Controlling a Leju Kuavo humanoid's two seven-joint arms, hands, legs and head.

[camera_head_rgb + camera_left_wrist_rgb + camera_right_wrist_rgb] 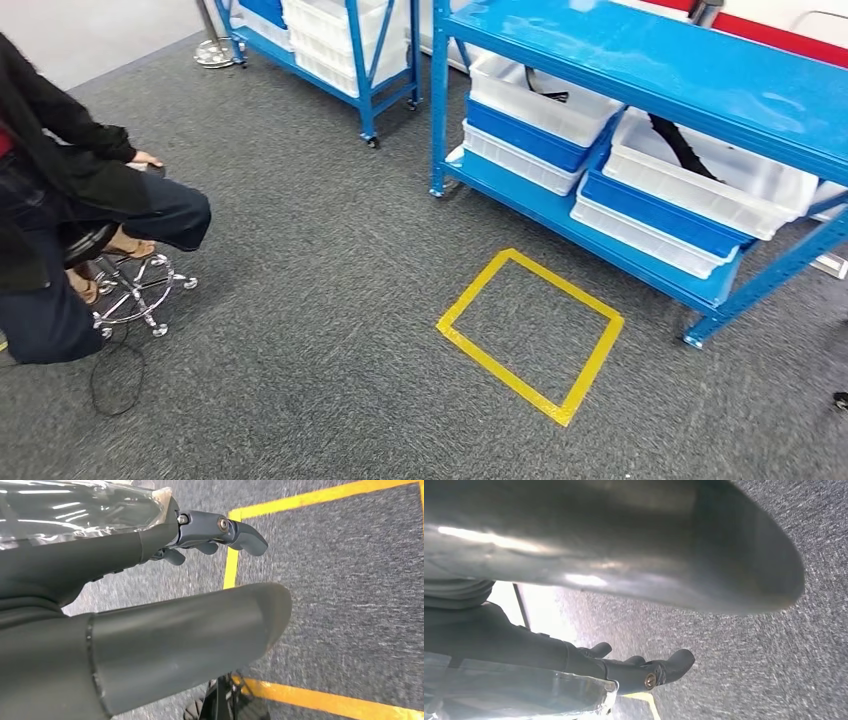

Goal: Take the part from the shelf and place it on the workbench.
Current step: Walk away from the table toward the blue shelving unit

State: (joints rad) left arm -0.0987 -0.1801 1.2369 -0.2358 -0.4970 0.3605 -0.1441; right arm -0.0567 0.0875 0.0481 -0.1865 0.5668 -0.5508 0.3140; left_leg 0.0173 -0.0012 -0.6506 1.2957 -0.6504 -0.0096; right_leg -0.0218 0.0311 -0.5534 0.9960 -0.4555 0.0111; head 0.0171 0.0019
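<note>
Both hands, the left hand and the right hand, hang open and hold nothing, and the black part sits in a white bin on the blue shelf, so a walk past the yellow square could bump the shelf.

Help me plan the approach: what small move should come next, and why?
Probably turn right to face the blue shelf squarely: both hands, left and right, hang empty above carpet, and the white bins look out of reach.
</note>
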